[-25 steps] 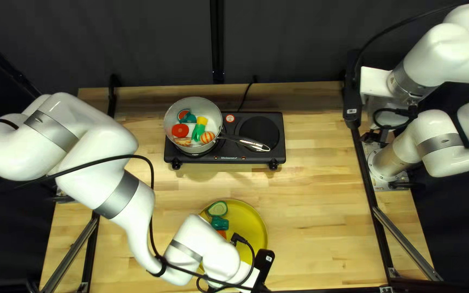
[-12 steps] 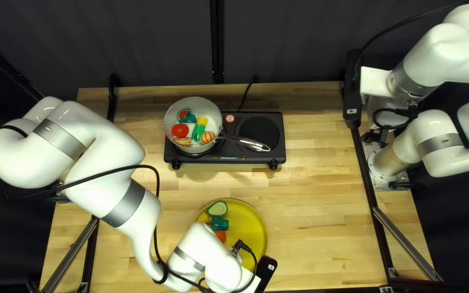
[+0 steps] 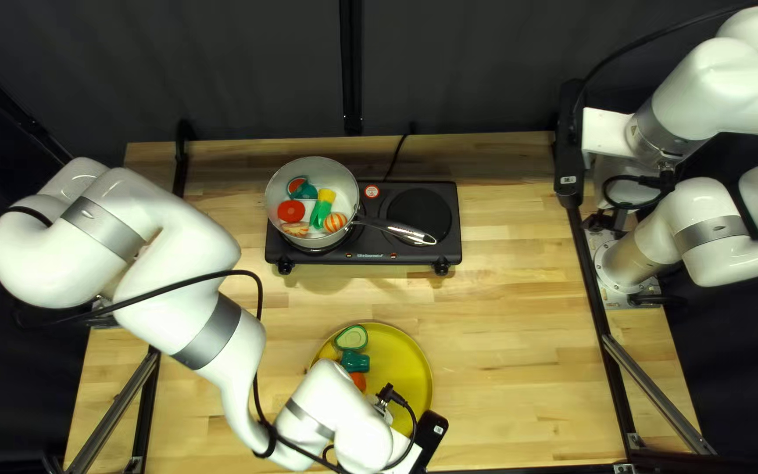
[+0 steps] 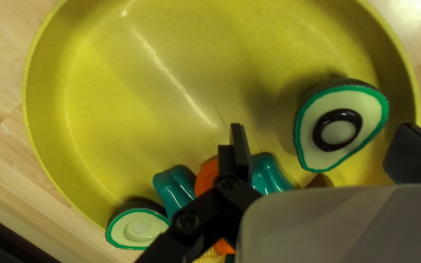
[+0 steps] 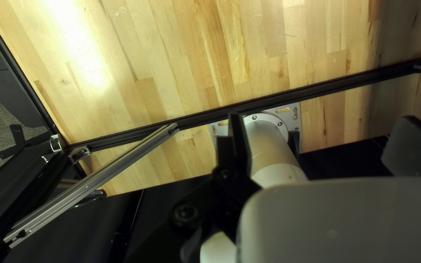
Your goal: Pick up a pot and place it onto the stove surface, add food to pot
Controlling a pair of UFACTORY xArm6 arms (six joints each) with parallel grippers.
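Note:
A white pot (image 3: pixel 275 219) with several toy food pieces inside rests on the left burner of the black stove (image 3: pixel 423 250). My left gripper (image 3: pixel 432 430) is over the near side of the yellow bowl (image 3: pixel 414 369), its fingertips hidden there. From the left wrist, the open left gripper (image 4: pixel 322 129) has an avocado half with a pit (image 4: pixel 339 129) between its spread fingers, untouched as far as visible. Another avocado half (image 4: pixel 140 228), teal pieces (image 4: pixel 175 187) and an orange piece (image 4: pixel 205 175) lie beside one finger. My right gripper (image 3: pixel 569 175) hangs at the table's right side; the right gripper (image 5: pixel 321 119) is open and empty.
The pot's metal handle (image 3: pixel 401 231) reaches right across the stove, beside the bare right burner (image 3: pixel 419 215). A dark frame bar (image 5: pixel 196 117) and a metal strut (image 5: pixel 98 180) run near my right arm's base (image 5: pixel 269 141).
My left arm has shifted slightly right and toward the table's near edge, uncovering more of the bowl and the orange piece. The pot and right arm have stayed put.

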